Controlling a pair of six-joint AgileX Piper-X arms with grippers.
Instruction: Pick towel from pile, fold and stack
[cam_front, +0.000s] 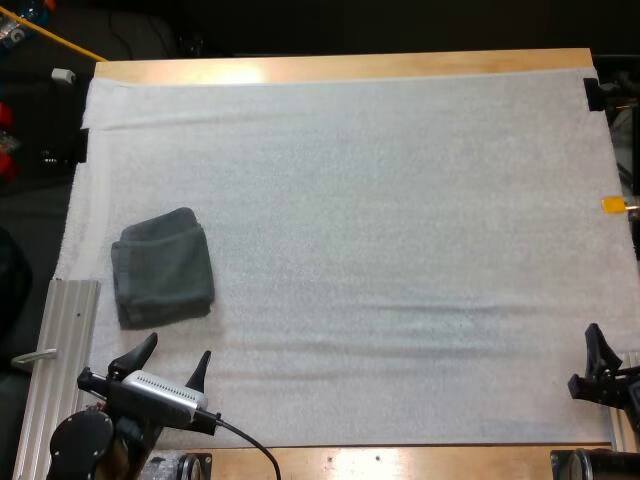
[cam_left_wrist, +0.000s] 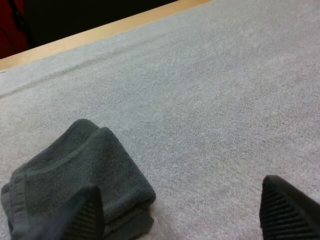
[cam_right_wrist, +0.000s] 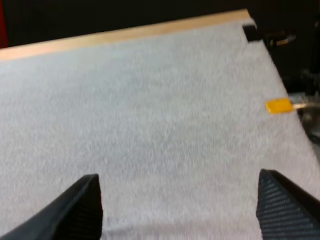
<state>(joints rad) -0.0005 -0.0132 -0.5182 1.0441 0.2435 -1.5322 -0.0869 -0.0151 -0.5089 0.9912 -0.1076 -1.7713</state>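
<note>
A dark grey-green towel (cam_front: 162, 268) lies folded on the left part of the white mat (cam_front: 380, 220). My left gripper (cam_front: 172, 362) hovers just in front of it, near the table's front edge, open with nothing between its fingers. In the left wrist view the folded towel (cam_left_wrist: 82, 175) lies right beyond one of the fingertips (cam_left_wrist: 85, 212), apart from the other. My right gripper (cam_front: 600, 362) hovers over the front right corner of the mat. Its fingers (cam_right_wrist: 280, 205) stand wide apart over bare mat (cam_right_wrist: 150, 125).
A ribbed metal rail (cam_front: 62, 350) runs along the mat's left edge beside my left arm. The wooden table edge (cam_front: 350, 66) borders the far side, with dark space beyond it.
</note>
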